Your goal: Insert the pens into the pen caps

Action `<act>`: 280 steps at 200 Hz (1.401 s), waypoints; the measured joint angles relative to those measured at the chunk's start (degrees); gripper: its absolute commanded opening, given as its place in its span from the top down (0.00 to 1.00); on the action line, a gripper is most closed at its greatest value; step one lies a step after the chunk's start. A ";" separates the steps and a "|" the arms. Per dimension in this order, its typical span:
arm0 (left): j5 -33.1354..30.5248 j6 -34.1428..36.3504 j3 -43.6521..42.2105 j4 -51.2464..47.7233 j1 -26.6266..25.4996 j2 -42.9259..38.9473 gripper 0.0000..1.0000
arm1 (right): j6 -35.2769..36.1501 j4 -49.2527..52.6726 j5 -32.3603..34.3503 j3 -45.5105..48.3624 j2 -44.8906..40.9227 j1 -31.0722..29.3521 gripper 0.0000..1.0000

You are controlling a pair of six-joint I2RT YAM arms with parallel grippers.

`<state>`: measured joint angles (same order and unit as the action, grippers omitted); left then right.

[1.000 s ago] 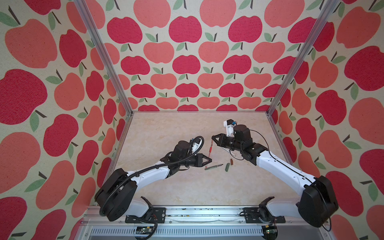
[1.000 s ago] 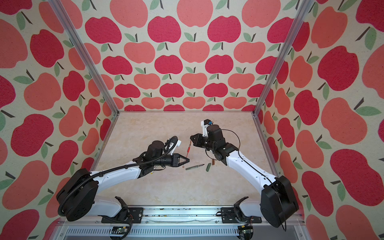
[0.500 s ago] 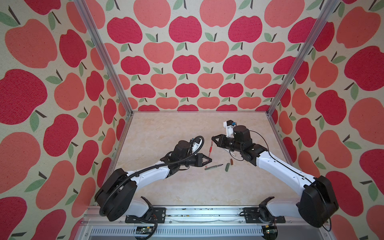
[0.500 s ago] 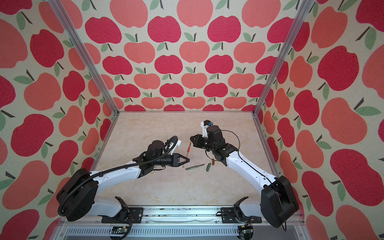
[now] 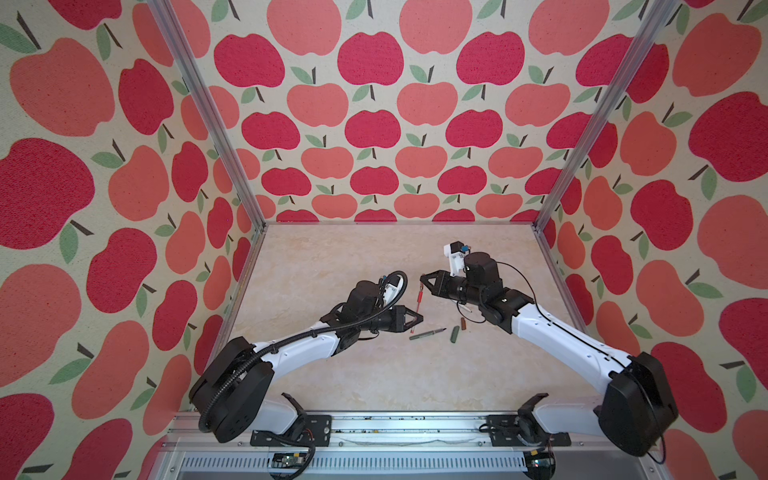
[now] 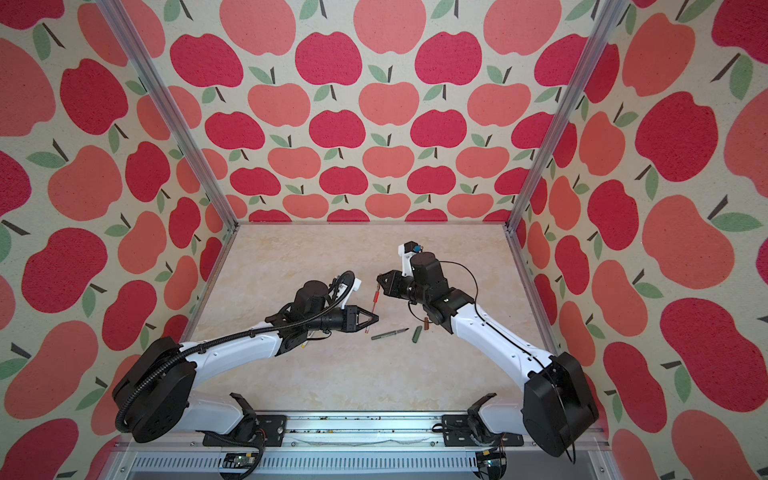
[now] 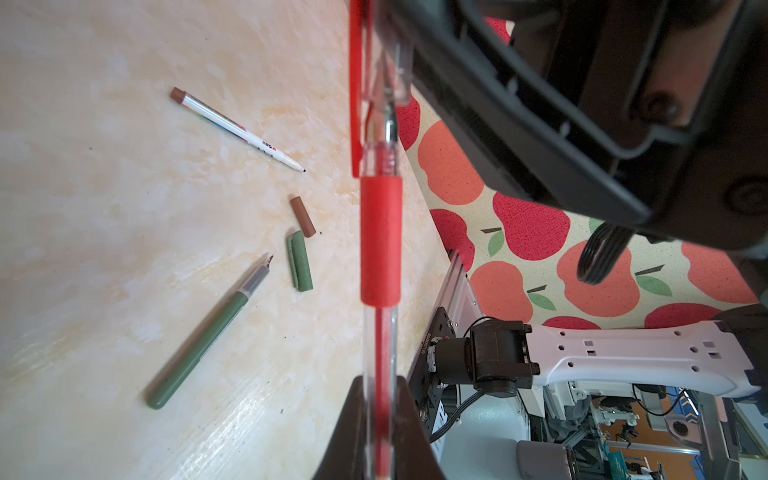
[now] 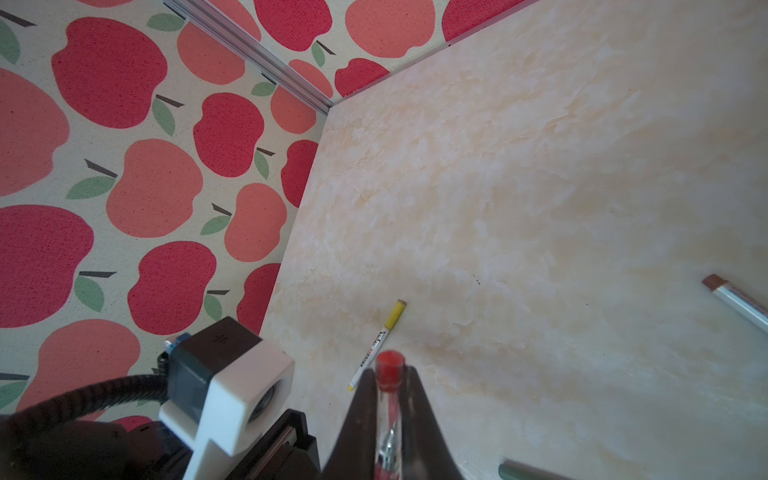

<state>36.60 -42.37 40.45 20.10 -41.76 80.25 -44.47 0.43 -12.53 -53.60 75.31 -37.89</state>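
— Left pincer [image 5: 420, 320]: what's in it?
— You've got it clamped on the clear barrel of the red pen [image 5: 416, 308], held up off the surface [image 5: 332, 257].
— And the right pincer [image 5: 423, 277]?
— It's closed on the red cap [image 7: 356, 83]. In the left wrist view the pen's tip sits just inside the cap's mouth.
— The rest?
— Below your pincers the dark green pen [image 5: 426, 333] lies by the green cap [image 5: 455, 333] and brown cap [image 5: 463, 323]. The brown-ended white pen [image 7: 239, 126] lies apart, and the yellow-capped white pen [image 8: 376, 349] lies elsewhere on the surface.
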 measured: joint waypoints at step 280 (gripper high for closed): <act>-8.76 12.61 -0.72 -11.58 0.52 -10.45 1.00 | -0.59 -7.34 7.96 3.63 -3.63 -7.96 0.92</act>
<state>27.83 -29.76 39.72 8.51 -41.23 69.80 -45.06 -6.92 -4.58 -49.98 71.68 -45.84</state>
